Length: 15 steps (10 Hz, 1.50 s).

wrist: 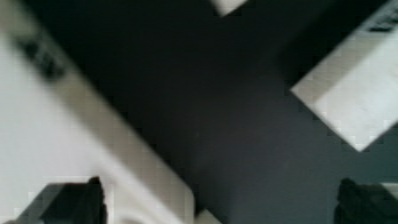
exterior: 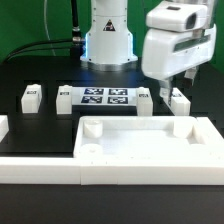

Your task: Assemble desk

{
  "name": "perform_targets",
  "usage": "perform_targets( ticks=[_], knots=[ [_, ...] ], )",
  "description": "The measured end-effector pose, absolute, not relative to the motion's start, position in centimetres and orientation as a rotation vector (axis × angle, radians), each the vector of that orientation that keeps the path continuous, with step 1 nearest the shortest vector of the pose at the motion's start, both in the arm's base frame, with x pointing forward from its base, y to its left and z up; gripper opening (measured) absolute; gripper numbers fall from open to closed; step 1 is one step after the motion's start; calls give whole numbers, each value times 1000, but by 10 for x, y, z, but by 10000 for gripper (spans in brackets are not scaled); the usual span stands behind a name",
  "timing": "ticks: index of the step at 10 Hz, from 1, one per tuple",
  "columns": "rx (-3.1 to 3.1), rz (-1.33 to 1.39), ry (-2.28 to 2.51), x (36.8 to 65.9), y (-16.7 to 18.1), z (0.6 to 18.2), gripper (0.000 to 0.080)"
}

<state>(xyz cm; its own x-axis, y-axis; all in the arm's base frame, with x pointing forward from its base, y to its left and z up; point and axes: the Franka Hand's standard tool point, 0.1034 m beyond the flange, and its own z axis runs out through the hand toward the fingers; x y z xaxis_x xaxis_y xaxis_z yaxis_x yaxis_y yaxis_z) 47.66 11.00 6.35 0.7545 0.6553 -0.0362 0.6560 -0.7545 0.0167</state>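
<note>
The tabletop [exterior: 140, 128] lay nearest, holes up for legs [exterior: 30, 95], and my pincer [exterior: 175, 85] hung wide open and empty above a far leg [exterior: 178, 100] on the exterior view's right, maybe to grab it.

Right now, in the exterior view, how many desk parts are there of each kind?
tabletop: 1
legs: 4
total: 5
</note>
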Motion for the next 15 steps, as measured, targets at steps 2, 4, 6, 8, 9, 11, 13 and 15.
perform_targets(
  ticks=[2,4,6,8,9,11,13,15],
  knots=[
    [3041,-52,730,464,117,57,649],
    [3085,-53,584,465,119,57,649],
    [3130,-57,352,464,121,57,649],
    [3145,-88,56,458,123,54,649],
    [3141,-116,73,455,122,51,649],
    [3134,-146,97,455,122,53,649],
    [3104,-288,114,450,118,53,649],
    [3052,-539,65,447,118,50,649]
  ],
)
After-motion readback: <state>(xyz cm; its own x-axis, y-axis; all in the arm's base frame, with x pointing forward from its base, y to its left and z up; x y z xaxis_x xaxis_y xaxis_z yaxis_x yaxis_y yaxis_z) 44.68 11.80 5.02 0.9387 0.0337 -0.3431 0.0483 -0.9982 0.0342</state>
